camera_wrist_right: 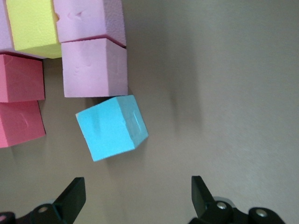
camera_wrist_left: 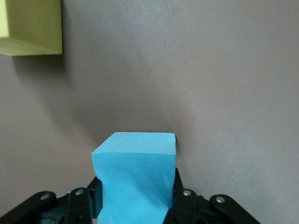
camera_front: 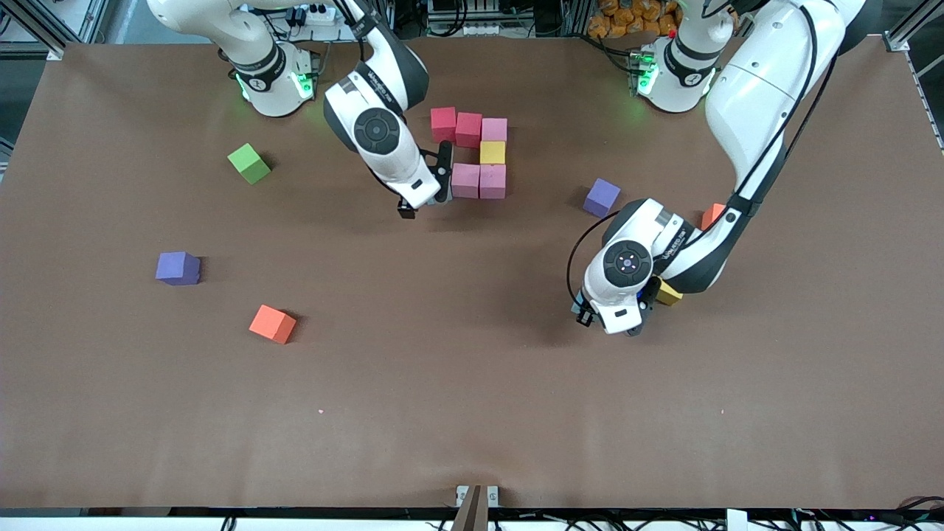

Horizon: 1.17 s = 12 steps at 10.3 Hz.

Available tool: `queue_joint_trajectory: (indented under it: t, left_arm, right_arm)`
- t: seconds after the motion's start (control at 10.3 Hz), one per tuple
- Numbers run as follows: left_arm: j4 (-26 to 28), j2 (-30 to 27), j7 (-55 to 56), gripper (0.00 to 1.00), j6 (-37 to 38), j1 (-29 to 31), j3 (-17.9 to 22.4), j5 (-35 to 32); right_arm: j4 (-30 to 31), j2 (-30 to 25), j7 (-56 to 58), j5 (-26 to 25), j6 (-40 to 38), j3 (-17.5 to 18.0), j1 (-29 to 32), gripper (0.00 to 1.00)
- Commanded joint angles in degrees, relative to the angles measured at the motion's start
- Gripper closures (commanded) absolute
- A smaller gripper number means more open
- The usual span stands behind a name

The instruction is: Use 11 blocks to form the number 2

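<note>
Lying nearest the front camera, an orange cube is seen toward the right arm's end of the table, with a purple cube a little farther back and nearer that end.

Toward the left arm's end, the left gripper is lowered to the table and is clamped on a light blue cube; in the left wrist view the foam is squeezed between the two fingers. In the front view this cube is almost wholly hidden under the wrist. A yellow cube lies just beside the gripper. Farther back, a second orange cube is partly hidden by the left arm, and a second purple cube sits apart from it, toward the middle of the table.

The started number 2 is found farther still, near the middle. Two pink cubes form its nearest row, a yellow one stands above them, and two red cubes with a pink one make the farthest row.

The right gripper is held well above the table beside the pink pair, with its fingers spread wide apart and nothing between them. In the right wrist view a second light blue cube is seen tilted, one corner touching a pink cube.

A lime-green cube lies well apart, toward the right arm's end.
</note>
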<state>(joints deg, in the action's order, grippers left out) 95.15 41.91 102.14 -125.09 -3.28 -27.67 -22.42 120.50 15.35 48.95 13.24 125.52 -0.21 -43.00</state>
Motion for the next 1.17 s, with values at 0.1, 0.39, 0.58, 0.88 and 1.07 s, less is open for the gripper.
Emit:
queue_joint_trajectory:
  t: [0.1, 0.39, 0.58, 0.88, 1.07]
  left_arm:
    - [0.6, -3.1, 1.1, 0.71, 3.9, -2.7, -3.7, -1.0]
    - [-0.4, -3.1, -0.7, 0.71, 6.3, -6.5, -7.8, -2.9]
    - [-2.4, -2.5, -0.9, 0.71, 6.3, -13.6, -7.3, -4.0]
    - [-3.2, -1.9, -6.6, 0.71, 6.3, -19.3, -7.2, -4.0]
    - [-3.9, -1.3, -8.5, 0.71, 6.3, -20.4, -7.3, -3.7]
  right_arm:
    - [-1.8, -1.0, 0.5, -0.5, -3.3, -2.2, 3.8, 0.00]
    - [-3.4, -0.8, 0.4, -0.6, -3.9, -2.3, 11.2, 0.00]
    - [-3.7, -0.4, 0.4, -0.6, -3.7, -2.3, 19.4, 0.00]
    - [-7.2, 1.5, 0.4, -0.7, -3.7, -2.3, 30.2, 0.00]
    - [-12.7, 6.4, 3.2, -1.5, -3.3, -2.2, 35.1, 0.00]
